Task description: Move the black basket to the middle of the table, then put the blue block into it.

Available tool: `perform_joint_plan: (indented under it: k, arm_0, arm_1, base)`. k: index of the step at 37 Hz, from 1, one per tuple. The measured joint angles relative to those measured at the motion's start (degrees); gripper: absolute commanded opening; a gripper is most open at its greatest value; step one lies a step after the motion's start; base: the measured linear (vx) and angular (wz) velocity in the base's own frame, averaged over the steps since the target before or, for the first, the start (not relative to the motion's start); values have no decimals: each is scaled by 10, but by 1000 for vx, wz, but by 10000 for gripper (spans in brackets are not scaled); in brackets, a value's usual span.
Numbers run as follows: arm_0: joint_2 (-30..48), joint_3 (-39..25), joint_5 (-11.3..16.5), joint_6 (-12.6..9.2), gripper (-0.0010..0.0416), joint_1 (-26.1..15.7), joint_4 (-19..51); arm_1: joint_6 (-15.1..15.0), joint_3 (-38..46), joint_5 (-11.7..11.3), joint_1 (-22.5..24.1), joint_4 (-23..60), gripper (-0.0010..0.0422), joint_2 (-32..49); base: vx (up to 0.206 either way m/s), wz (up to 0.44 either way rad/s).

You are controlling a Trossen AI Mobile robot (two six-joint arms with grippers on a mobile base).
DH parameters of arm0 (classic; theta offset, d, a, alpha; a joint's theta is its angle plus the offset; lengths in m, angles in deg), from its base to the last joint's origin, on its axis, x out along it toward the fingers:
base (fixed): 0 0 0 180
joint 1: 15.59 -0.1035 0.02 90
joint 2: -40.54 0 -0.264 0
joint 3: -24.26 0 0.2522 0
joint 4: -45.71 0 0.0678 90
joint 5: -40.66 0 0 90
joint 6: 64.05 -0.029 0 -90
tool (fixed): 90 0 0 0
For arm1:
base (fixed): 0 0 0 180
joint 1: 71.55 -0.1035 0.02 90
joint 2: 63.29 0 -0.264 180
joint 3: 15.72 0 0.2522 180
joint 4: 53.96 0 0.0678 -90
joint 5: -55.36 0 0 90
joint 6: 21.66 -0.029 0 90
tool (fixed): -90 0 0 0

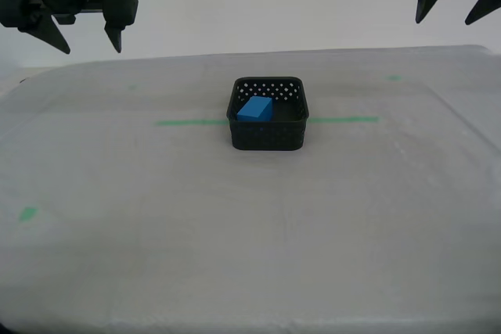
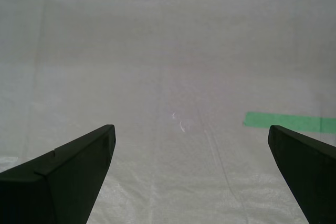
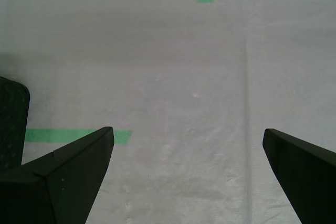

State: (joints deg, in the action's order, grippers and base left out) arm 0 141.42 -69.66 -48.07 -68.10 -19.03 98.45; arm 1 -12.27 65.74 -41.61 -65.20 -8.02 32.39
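Blue block (image 1: 255,109) inside black basket (image 1: 268,135); jaws wide, empty.

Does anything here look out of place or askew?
Only slightly: the blue block lies tilted inside the black basket, leaning toward the exterior view's left wall. Otherwise the basket stands upright on the table.

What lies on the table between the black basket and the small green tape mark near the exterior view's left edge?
Nothing: in the exterior view, only bare cloth of the table lies between the black basket and that green tape mark.
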Motion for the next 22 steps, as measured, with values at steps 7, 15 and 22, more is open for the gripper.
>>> perform_joint_plan:
  k: [7,15,22]
  arm_0:
    - [0,0,0,0,399,1,0]
    - [0,0,0,0,399,0,0]
    - [0,0,0,0,398,0,0]
  arm_1:
    - [0,0,0,0,-2,400,0]
    - [0,0,0,0,-2,400,0]
    - [0,0,0,0,-2,400,0]
  base:
    - [0,0]
    - [0,0]
    - [0,0]
